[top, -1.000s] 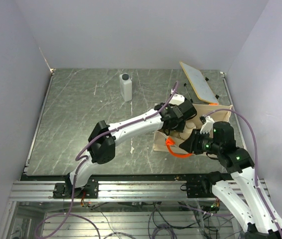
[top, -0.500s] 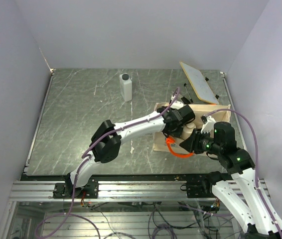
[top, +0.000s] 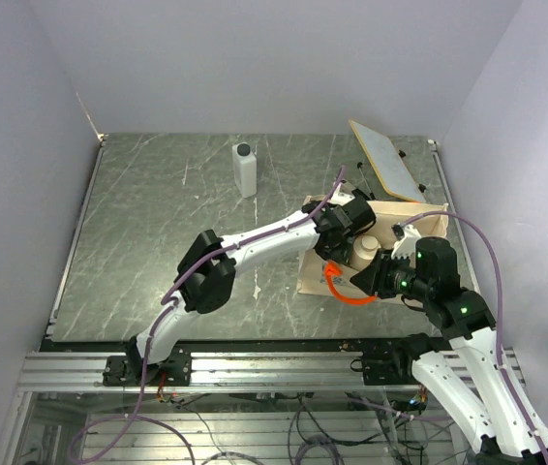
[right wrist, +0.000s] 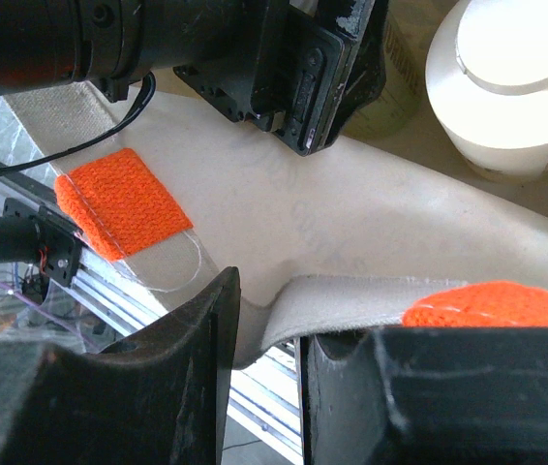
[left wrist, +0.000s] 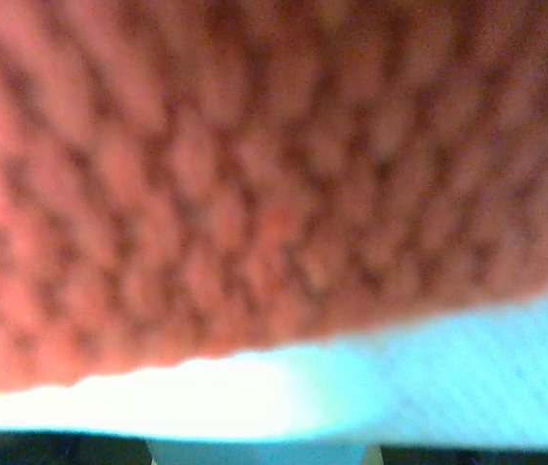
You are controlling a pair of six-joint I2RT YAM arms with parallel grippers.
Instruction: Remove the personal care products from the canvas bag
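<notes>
I'm pinching the floppy canvas bag [right wrist: 284,203] rim with the right gripper [right wrist: 266,334]; left gripper [top: 350,235], can't tell. I'm eyeing the cream bottle [right wrist: 511,87] at 1 o'clock: probably light, slick, best grabbed by its sides.

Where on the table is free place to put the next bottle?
The left part of the table is bare, from the white bottle to the left wall. So is the strip between that bottle and the tan board. Around the canvas bag it is crowded: the left arm reaches in, and the right gripper pinches its rim.
</notes>
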